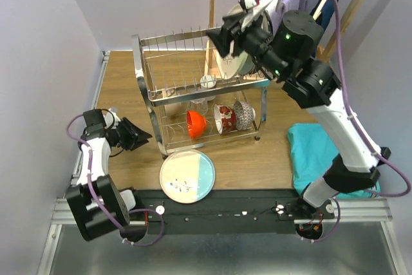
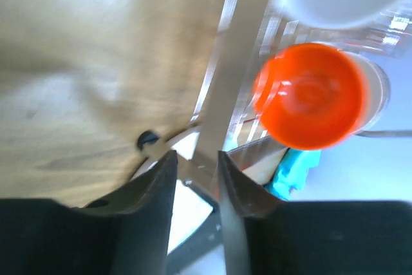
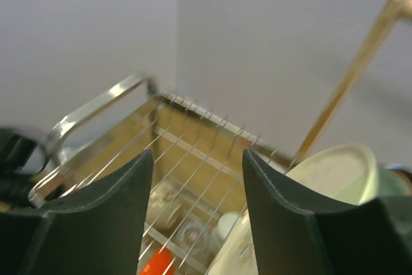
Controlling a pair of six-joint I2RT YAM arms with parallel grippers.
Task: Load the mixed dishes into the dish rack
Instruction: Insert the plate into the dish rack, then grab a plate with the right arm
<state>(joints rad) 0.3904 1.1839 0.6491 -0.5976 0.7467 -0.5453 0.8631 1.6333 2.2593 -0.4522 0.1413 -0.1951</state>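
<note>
The chrome two-tier dish rack [image 1: 149, 94] stands mid-table. A cream plate [image 1: 233, 64] and a pale green plate [image 3: 335, 172] stand on edge in its upper tier at the right. The lower tier holds an orange bowl [image 1: 196, 123], a red-patterned bowl [image 1: 224, 119] and a blue-white bowl [image 1: 244, 114]. A glass [image 1: 207, 82] sits on the lower tier. A cream and light blue plate [image 1: 187, 176] lies flat in front of the rack. My right gripper [image 1: 215, 37] is open and empty above the upper prongs [image 3: 193, 127]. My left gripper [image 1: 143, 136] is open a little and empty, just left of the rack's lower corner.
A teal cloth [image 1: 315, 152] lies at the right of the table. A wooden hanger stand [image 1: 212, 4] with clothes rises behind the rack. The left wrist view shows the orange bowl [image 2: 309, 94] and a rack leg [image 2: 225, 82] close ahead.
</note>
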